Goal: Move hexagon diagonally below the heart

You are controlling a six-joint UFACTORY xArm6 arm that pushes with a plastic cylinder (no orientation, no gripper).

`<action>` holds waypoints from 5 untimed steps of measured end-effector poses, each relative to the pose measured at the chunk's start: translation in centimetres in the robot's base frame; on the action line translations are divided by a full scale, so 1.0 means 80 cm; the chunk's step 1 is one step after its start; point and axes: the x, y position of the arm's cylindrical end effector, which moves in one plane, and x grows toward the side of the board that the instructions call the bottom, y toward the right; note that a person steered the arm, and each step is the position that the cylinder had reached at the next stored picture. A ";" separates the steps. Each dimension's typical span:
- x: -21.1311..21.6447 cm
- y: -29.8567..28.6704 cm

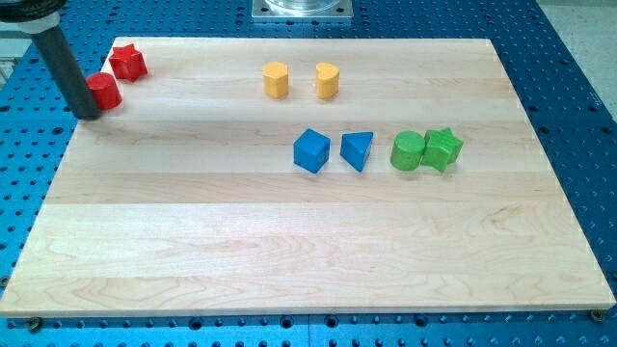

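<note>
Near the board's top edge, a little left of centre, sits the yellow hexagon [277, 80], upright and free of everything around it. Just to its right, with a small gap between them, stands the yellow heart [328, 80] — the 2 are level with each other, side by side.

My tip [87, 115] is well apart from the hexagon, far off at the view's top-left, down at the board's left edge. It is a plain rod with nothing to open or close, so it pinches nothing; it leans up and to the left out of view. It touches, or very nearly touches, the left side of a red block [103, 92] whose shape looks rounded but cannot be told for sure. Just up and right of that lies a red star [127, 62], close to the board's top-left corner.

Below the 2 yellow blocks and slightly right, near mid-board, are a blue cube [311, 151] and a blue triangle [357, 150], close but apart. Farther right sit a green cylinder [408, 151] and a green star [443, 148] — these 2 touch.

All rest on a pale wooden board [289, 260] laid on a blue perforated table [578, 77].
</note>
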 end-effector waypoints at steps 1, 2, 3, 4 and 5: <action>-0.014 -0.004; -0.015 -0.022; -0.030 -0.016; -0.034 -0.011; -0.022 -0.021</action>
